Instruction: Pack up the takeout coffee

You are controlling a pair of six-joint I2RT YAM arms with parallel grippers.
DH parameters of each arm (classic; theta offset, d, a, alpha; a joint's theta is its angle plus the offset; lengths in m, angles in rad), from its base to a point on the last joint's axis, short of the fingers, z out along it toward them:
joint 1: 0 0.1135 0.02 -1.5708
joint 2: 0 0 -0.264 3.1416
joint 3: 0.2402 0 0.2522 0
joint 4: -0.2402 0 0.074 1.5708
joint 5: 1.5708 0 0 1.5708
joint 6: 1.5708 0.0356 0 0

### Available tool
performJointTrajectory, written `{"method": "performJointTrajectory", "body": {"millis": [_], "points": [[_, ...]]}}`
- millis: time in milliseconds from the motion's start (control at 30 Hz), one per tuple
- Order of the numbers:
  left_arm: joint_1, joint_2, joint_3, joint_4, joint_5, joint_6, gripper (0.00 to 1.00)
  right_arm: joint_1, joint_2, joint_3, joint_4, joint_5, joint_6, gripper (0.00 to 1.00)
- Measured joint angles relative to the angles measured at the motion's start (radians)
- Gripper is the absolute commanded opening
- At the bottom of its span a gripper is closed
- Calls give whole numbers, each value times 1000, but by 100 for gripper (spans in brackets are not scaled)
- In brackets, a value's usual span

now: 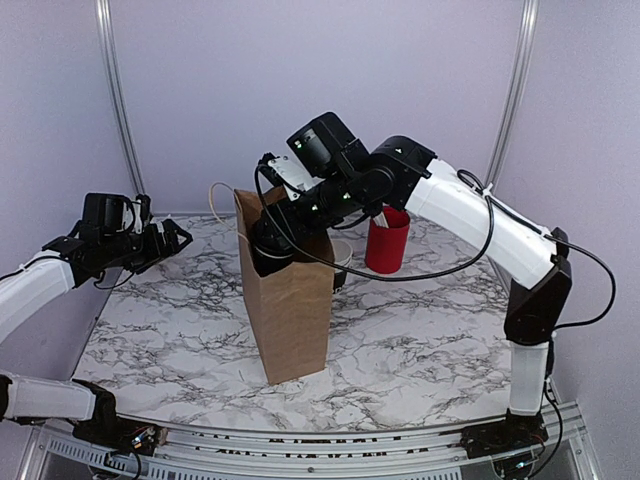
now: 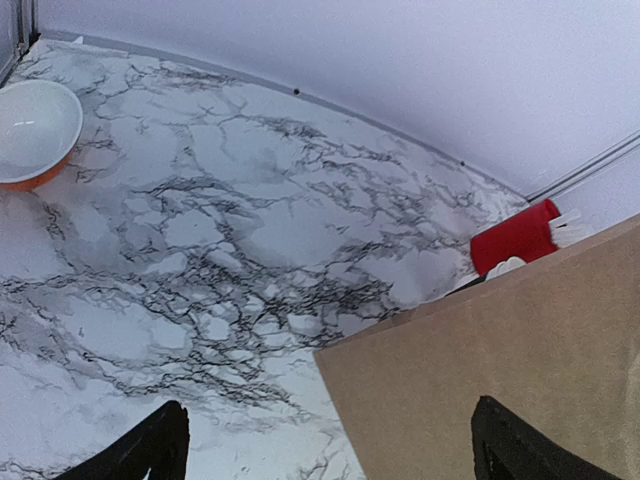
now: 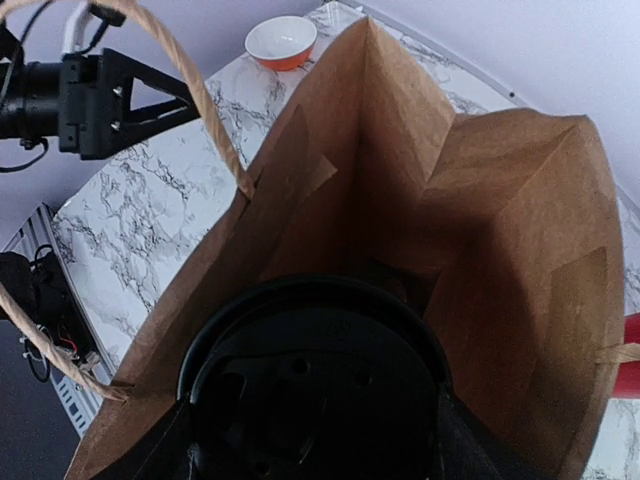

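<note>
Lilac walls back a marble-patterned table. From above, a brown paper bag stands upright in the middle of the table. The right gripper dips into the bag's open mouth, where its load is hidden. Well to the left of the bag, the left gripper hangs above the table. Behind the bag on the right stands a red cup of utensils.

The left wrist camera shows its own fingers spread wide with nothing between them. The bag's plain side bears no print, and a white bowl with an orange outside sits far from the bag.

The right wrist camera looks down into the bag. The takeout coffee sits in the bag's mouth, clamped on both sides by the right gripper's dark fingers. Only its round, glossy black lid shows, with small holes and raised marks too blurred to read. A twine handle arcs from the bag's left rim.
</note>
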Motion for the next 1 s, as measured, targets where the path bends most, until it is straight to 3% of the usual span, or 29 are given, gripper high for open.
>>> {"method": "performJointTrajectory", "body": {"millis": [133, 400, 600, 767, 1000], "points": [[0, -74, 1, 45, 82, -70, 99, -9, 18, 0, -16, -10, 8, 61], [-10, -157, 0, 320, 323, -254, 99, -29, 19, 0, -34, -28, 22, 60], [-117, -125, 37, 385, 388, -285, 96, -32, 22, 0, -37, -37, 27, 60], [-224, -96, 102, 407, 404, -273, 78, -32, 29, 0, -38, -41, 31, 59], [-301, -36, 142, 418, 376, -248, 22, -32, 29, -14, -38, -39, 43, 59]]}}
